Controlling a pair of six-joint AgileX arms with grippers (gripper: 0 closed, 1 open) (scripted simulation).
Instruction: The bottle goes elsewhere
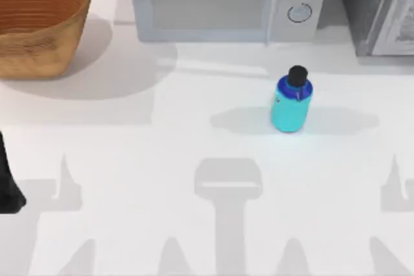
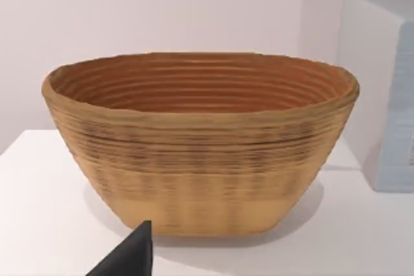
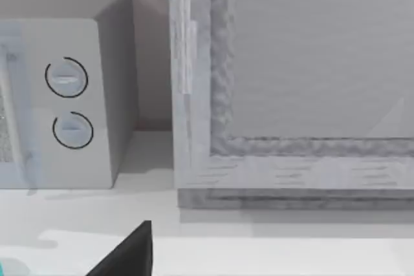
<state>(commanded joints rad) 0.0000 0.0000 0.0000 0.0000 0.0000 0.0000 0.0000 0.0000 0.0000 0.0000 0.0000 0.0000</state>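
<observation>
Nothing is underway yet: the bottle (image 1: 290, 103) stands upright on the table (image 1: 162, 159), just before the microwave (image 1: 226, 1), well apart from both grippers, and I cannot tell their jaws' state. The left arm (image 1: 8, 182) sits parked at the table's left edge, facing the basket (image 2: 200, 140). Next, one gripper must reach across and close around the bottle's body.

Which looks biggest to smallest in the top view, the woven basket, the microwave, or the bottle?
1. Microwave, cut off by the picture's upper edge.
2. Woven basket, cut off at the left edge.
3. Bottle, far the smallest, standing in front of the microwave.
</observation>
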